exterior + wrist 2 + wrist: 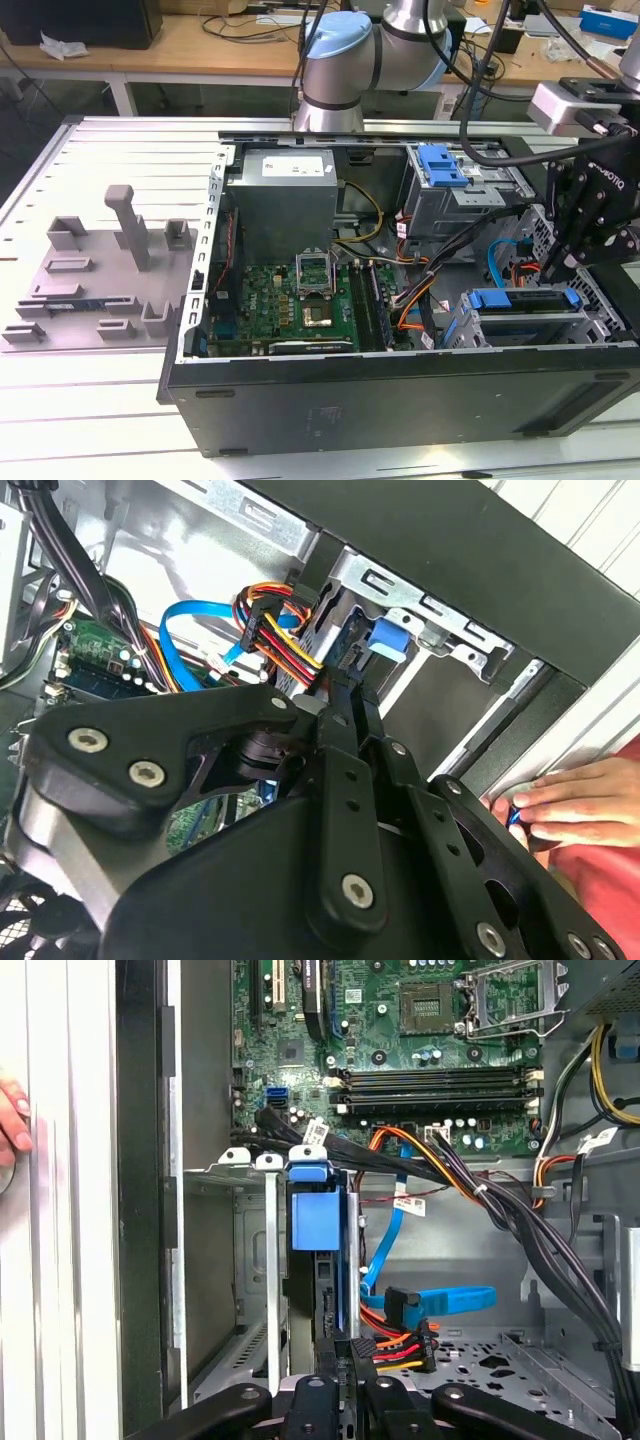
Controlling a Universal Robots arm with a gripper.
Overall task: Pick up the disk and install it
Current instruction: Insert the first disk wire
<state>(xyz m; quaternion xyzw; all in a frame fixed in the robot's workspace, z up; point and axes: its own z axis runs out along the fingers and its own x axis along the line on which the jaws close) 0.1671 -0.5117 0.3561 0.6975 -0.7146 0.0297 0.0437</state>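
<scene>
The disk (520,298) stands on edge in the drive cage (530,330) at the case's front corner, on the exterior view's right. Its blue bracket (318,1210) tops the slot in the first wrist view, and the same blue part of the disk (385,640) appears in the second wrist view. My gripper (555,266) hangs just above that cage. Its black fingers look shut, tips together at the disk's cable end (345,1345), (345,685). Whether the tips touch the disk I cannot tell.
A person's hand (570,800) is over the white table beyond the case's outer wall, and its fingers (12,1120) show clear of that wall. Orange, red and blue cables (420,1305) crowd the disk's end. Motherboard (300,300), power supply (285,200), another bay with a blue clip (440,165), grey fixture (90,280).
</scene>
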